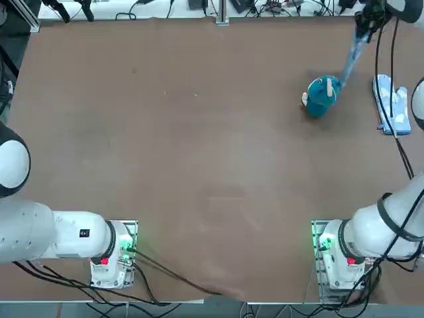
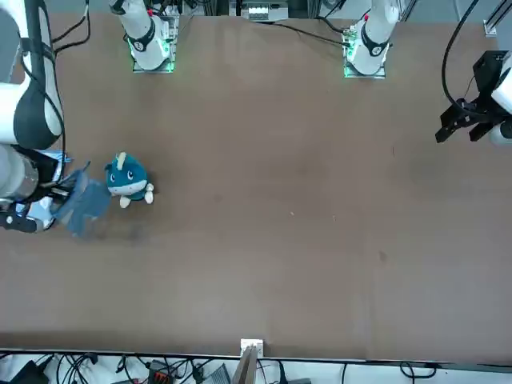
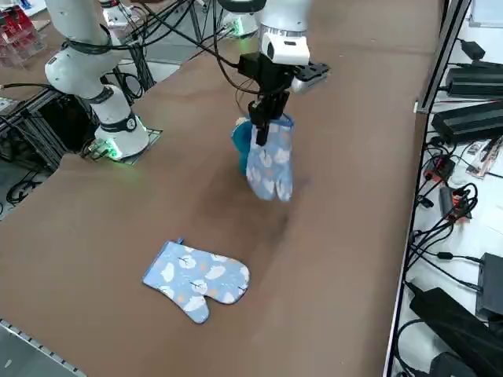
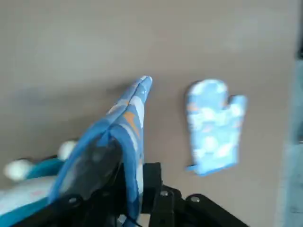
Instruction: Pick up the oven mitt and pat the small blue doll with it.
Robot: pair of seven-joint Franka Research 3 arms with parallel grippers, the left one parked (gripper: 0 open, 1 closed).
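My right gripper (image 3: 263,127) is shut on the cuff of the pale blue oven mitt (image 3: 271,166), which hangs down from it above the table. In the top view the oven mitt (image 1: 351,59) slants from the gripper (image 1: 366,25) towards the small blue doll (image 1: 322,96), its tip close to the doll's near side. The teal doll (image 2: 128,180) sits upright on the table beside the hanging mitt (image 2: 84,206). In the right side view the doll (image 3: 239,140) is mostly hidden behind the mitt. The wrist view shows the mitt (image 4: 125,123) edge-on, with the doll (image 4: 23,201) next to it.
A second, alike mitt (image 3: 196,276) lies flat on the table near its right edge, also seen from above (image 1: 391,103) and from the wrist (image 4: 213,125). Cables run along the table's far edge and the right side.
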